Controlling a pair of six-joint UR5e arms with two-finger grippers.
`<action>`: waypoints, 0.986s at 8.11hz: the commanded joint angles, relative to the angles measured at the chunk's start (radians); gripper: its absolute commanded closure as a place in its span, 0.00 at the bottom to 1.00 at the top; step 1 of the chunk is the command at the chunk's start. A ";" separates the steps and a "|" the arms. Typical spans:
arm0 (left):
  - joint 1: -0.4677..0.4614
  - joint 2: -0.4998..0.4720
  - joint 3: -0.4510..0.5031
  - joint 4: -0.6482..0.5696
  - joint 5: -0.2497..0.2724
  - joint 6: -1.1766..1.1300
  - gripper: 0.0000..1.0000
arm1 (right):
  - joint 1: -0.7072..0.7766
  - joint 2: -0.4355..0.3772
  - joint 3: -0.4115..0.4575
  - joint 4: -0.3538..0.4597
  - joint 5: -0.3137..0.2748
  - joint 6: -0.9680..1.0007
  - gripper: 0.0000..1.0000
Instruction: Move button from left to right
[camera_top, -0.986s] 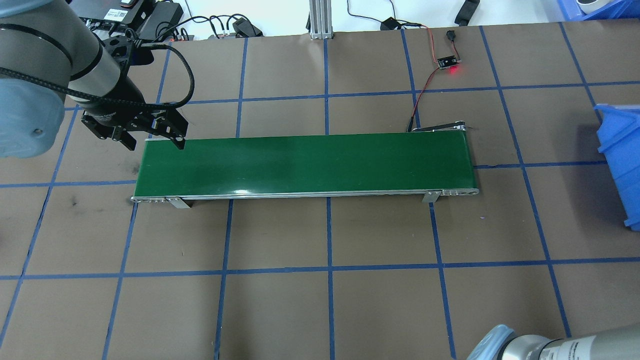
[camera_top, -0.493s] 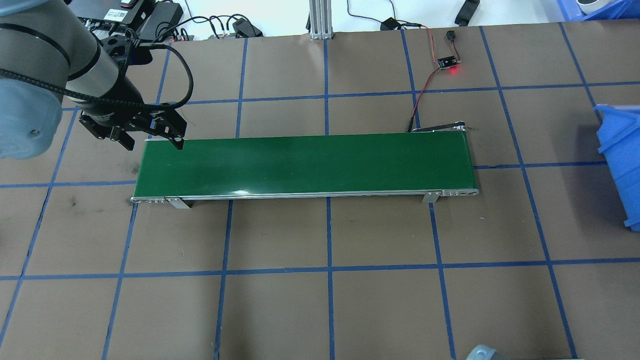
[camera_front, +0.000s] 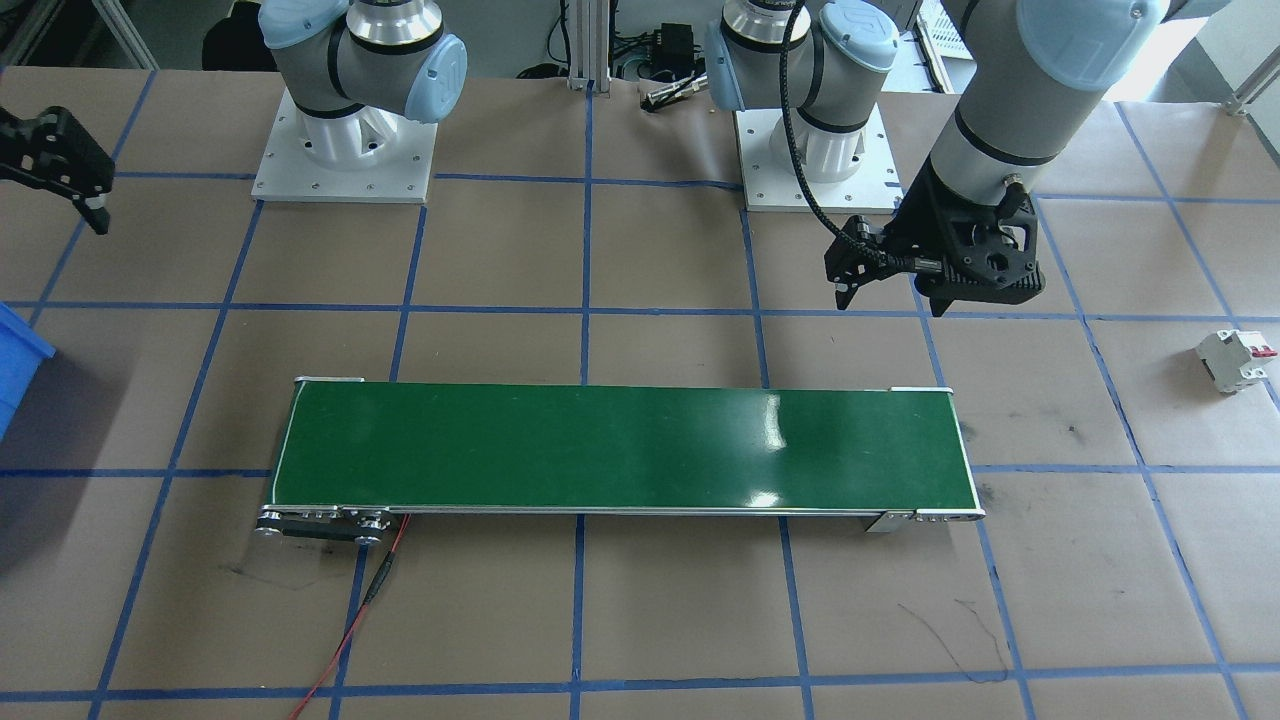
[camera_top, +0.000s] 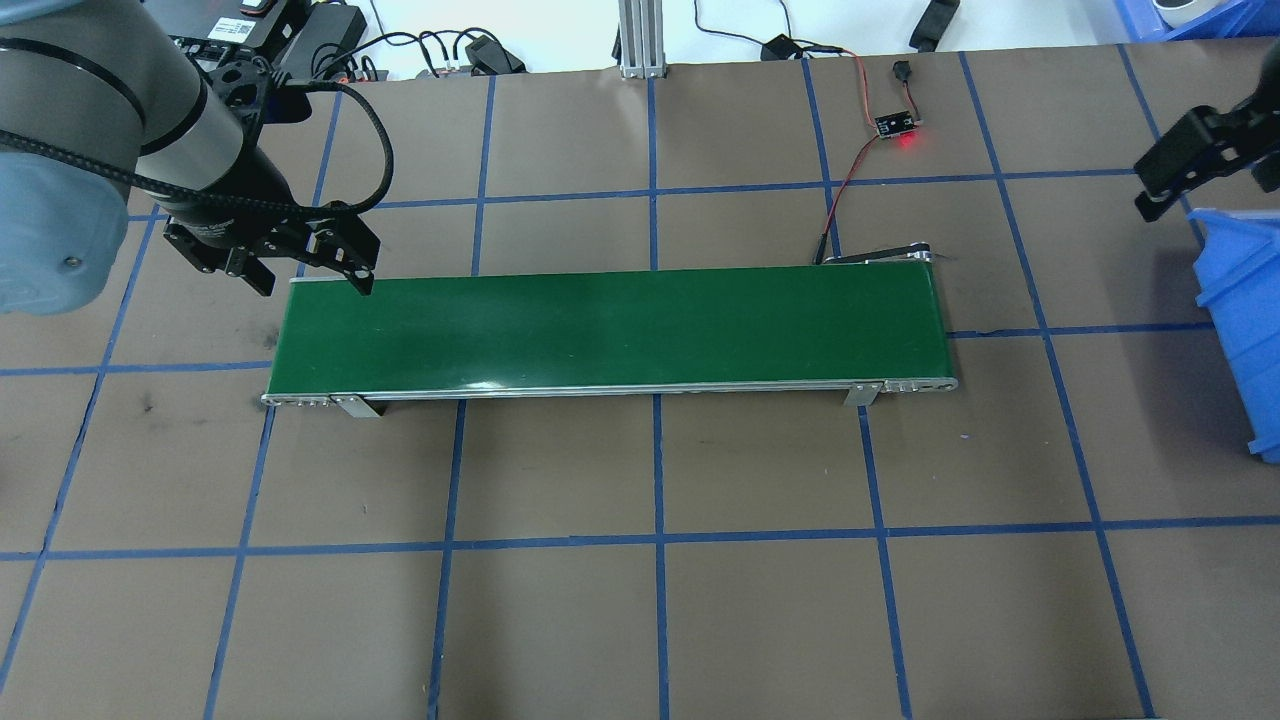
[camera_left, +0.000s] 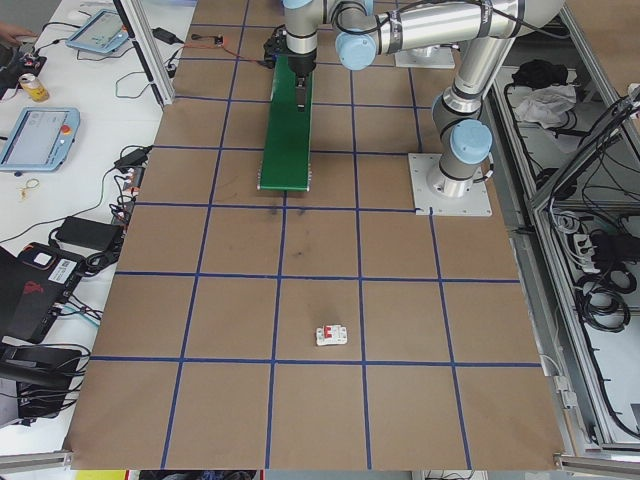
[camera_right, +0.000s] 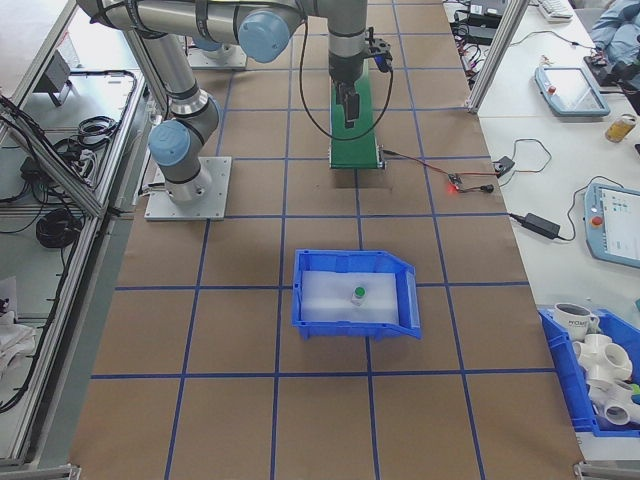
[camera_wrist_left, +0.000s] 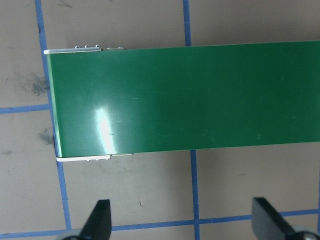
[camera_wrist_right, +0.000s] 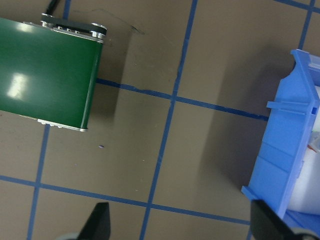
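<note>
The button (camera_right: 358, 294), with a green cap on a white body, stands upright on the white lining inside the blue bin (camera_right: 310, 318); only the exterior right view shows it whole. My right gripper (camera_wrist_right: 182, 227) hangs open and empty above the table between the belt's end and the bin (camera_wrist_right: 282, 165), and the overhead view shows it at the bin's far corner (camera_top: 1165, 190). My left gripper (camera_wrist_left: 182, 222) is open and empty too, hovering by the left end of the green conveyor belt (camera_top: 610, 328), near its back corner (camera_top: 312, 282).
A white circuit breaker (camera_front: 1237, 360) with a red tab lies on the table well beyond the belt's left end. A small board (camera_top: 895, 124) with a red light and its wires sit behind the belt's right end.
The right gripper has come into the overhead view at the upper right by the bin, and the right arm's elbow has left the bottom edge. The left gripper has hardly moved.
</note>
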 joint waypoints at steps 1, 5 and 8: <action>0.001 0.001 0.000 0.000 0.005 0.001 0.00 | 0.159 -0.002 -0.001 -0.002 0.013 0.221 0.00; 0.005 -0.004 0.000 0.000 0.011 0.003 0.00 | 0.303 0.027 0.000 -0.010 0.009 0.322 0.00; 0.005 -0.010 0.000 0.006 0.005 0.003 0.00 | 0.303 0.028 0.000 -0.010 -0.003 0.322 0.00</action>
